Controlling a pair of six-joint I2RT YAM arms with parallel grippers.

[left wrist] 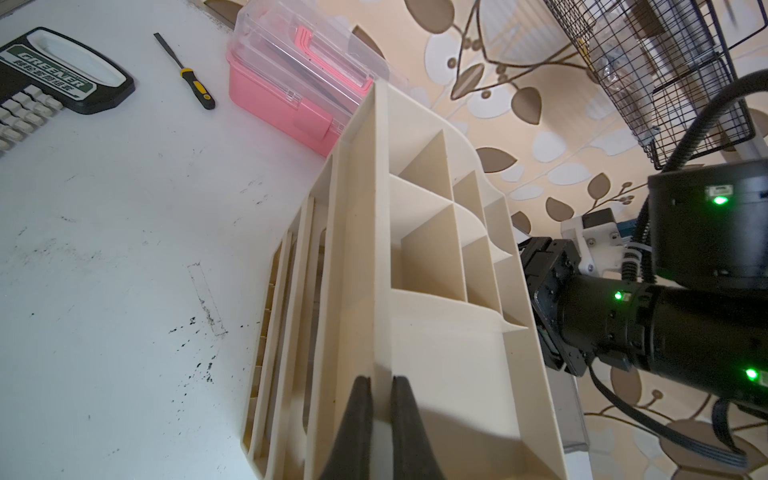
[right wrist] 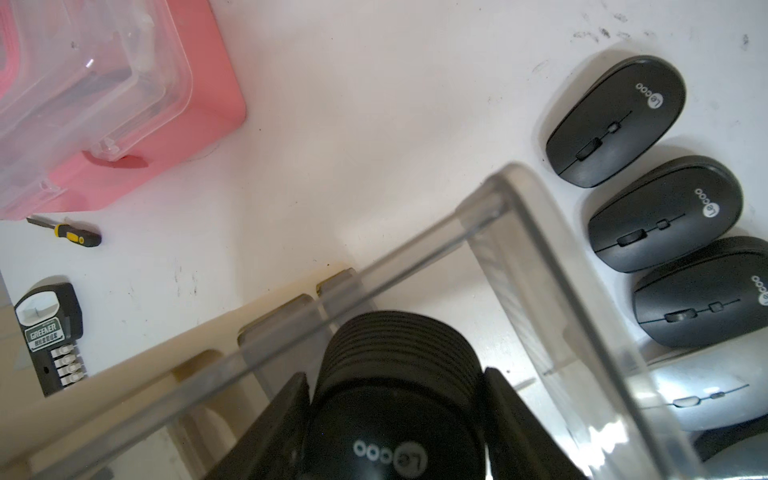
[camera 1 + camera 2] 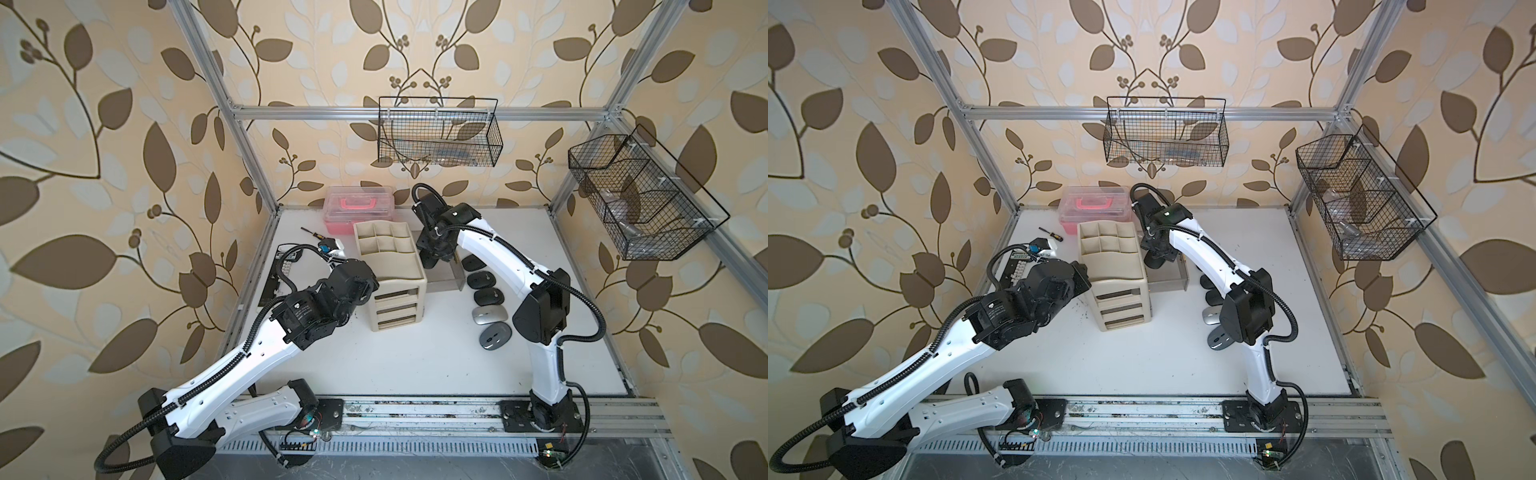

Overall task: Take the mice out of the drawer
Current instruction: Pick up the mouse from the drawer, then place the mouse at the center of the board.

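Lower centre, a black mouse [image 2: 399,395] hangs over the clear drawer [image 2: 519,249], my right jaws snug on both flanks. Light, rigid, slick shell, I reckon: hold the sides. My left jaws pinch the organiser [image 1: 436,332] wall shut. Five mice [image 3: 489,296] line the counter [image 3: 415,365].

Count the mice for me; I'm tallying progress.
6. Five lie on the table beside the drawer: three black mice, two silver mice. The sixth mouse, black, sits between the right gripper's fingers.
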